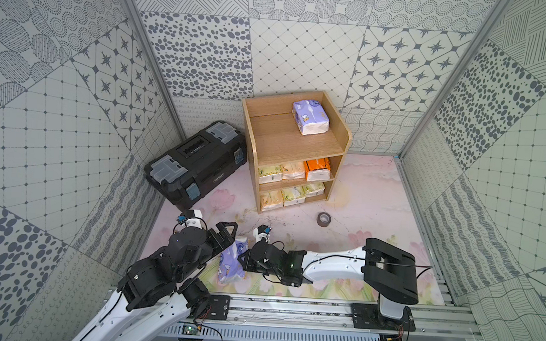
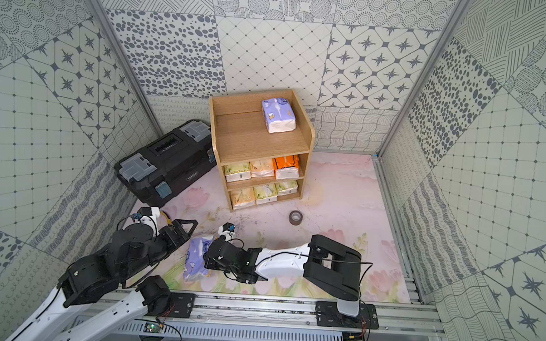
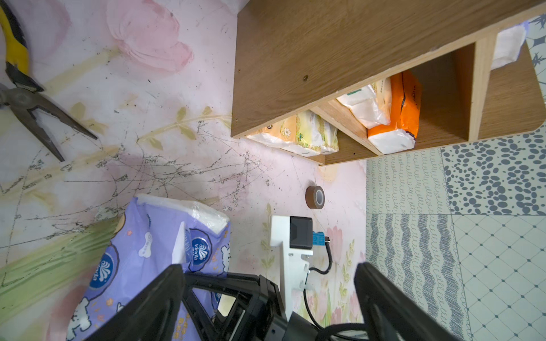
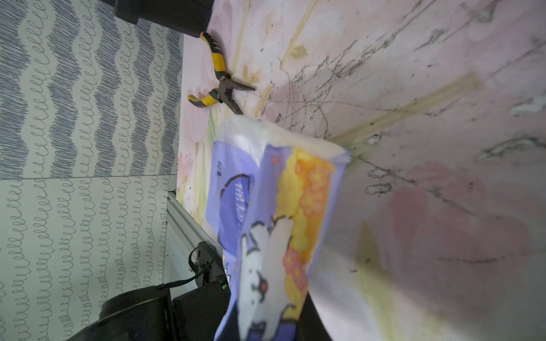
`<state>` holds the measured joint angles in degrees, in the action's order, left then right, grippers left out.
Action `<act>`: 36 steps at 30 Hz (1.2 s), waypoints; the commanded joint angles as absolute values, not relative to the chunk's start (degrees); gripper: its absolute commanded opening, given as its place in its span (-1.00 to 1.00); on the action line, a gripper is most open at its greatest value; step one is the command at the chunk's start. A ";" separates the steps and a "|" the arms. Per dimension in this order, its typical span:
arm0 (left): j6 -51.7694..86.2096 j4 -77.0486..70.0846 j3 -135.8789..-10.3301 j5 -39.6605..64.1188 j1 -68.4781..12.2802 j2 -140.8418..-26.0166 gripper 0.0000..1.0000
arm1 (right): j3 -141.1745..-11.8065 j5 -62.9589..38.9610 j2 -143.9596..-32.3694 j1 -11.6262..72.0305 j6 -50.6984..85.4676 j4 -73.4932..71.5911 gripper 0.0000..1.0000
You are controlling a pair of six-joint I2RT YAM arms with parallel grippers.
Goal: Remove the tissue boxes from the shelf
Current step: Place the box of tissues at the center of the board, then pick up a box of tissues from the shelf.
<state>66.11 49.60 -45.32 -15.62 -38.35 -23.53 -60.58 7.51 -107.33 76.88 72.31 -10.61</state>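
The shelf holds seven packs, one on top and three on each lower tier, so most of the job is left, while the eighth pack stands near the table's front edge, clamped in the right gripper, with the wide-open left gripper just beside it.

Glossy crinkled plastic on lavender brick-shaped tissue pack in right gripper; matt light wooden three-tier shelf beyond.

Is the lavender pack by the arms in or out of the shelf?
Out: the right gripper holds the lavender pack in its jaws, well clear of the shelf.
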 commanded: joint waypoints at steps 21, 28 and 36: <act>63.45 35.95 -38.98 -5.37 -38.36 -26.81 0.90 | -47.25 17.18 -77.35 73.92 55.88 11.41 0.36; 66.13 28.55 -35.15 -4.40 -38.42 -26.50 0.90 | -48.65 18.02 -60.79 66.64 50.01 23.87 0.24; 67.26 26.20 -33.79 -5.67 -38.39 -25.84 0.91 | -58.53 8.65 -58.76 50.33 43.30 26.72 0.19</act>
